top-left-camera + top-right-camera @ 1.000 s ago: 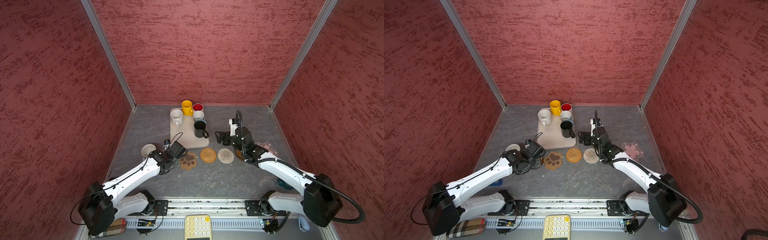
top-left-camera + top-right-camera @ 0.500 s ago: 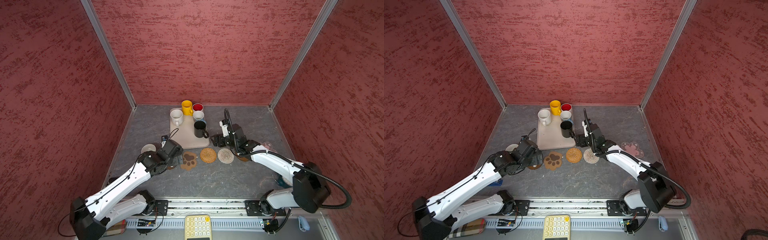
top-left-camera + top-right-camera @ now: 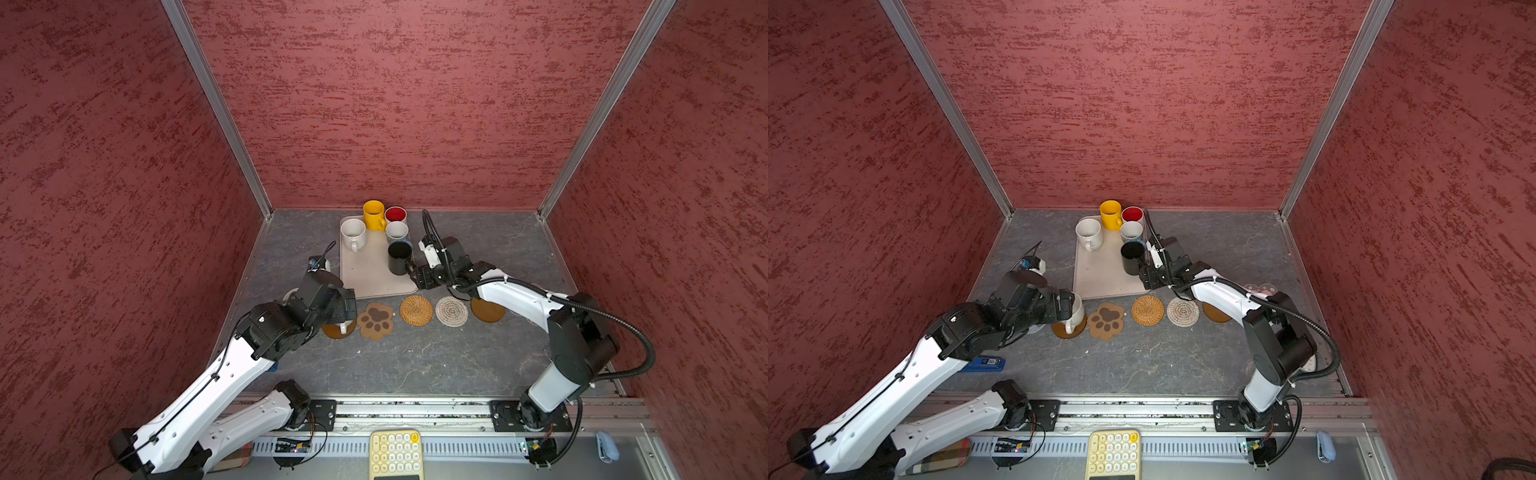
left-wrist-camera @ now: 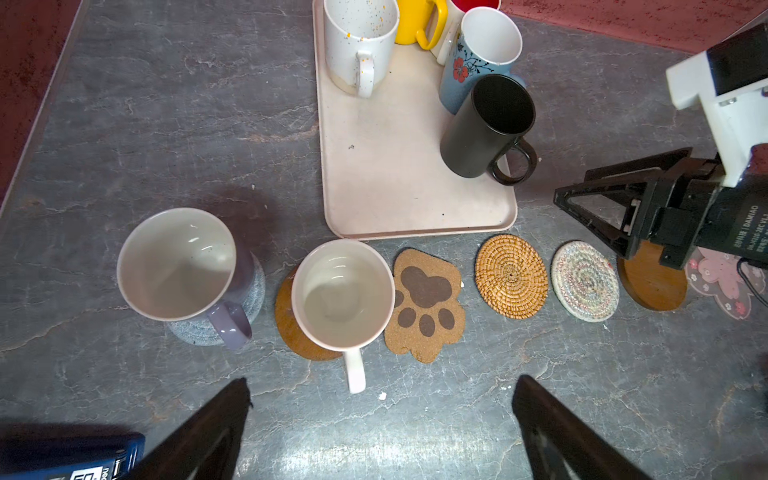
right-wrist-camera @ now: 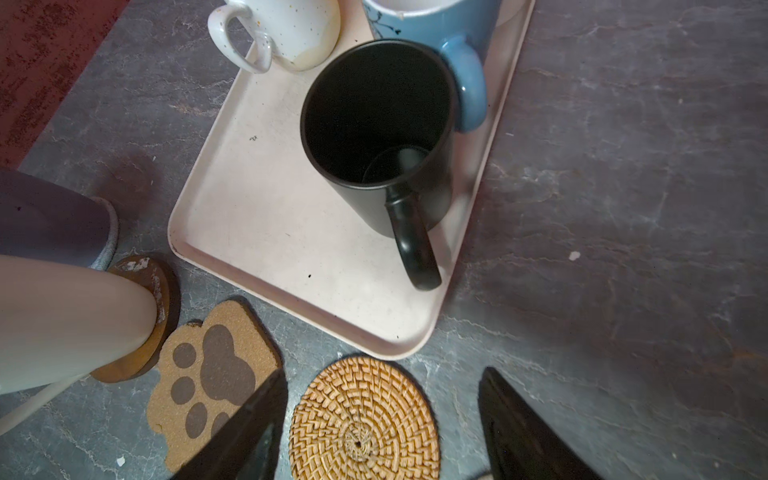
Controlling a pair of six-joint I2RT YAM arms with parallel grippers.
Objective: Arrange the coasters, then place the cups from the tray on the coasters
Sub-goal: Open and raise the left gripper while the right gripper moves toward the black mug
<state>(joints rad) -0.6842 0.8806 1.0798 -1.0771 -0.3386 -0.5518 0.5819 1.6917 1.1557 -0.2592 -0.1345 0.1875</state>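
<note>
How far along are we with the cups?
Done: seven coasters in a row; lilac mug on the grey coaster, white mug on an amber coaster. In hand: right gripper, open, near the black mug's handle. To do: five mugs on the tray.

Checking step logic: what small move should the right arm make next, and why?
Probably ease the right gripper forward around the handle of the black mug and close. Its jaws stand open just short of that handle, which points toward it, and the mug stands on the tray.
</note>
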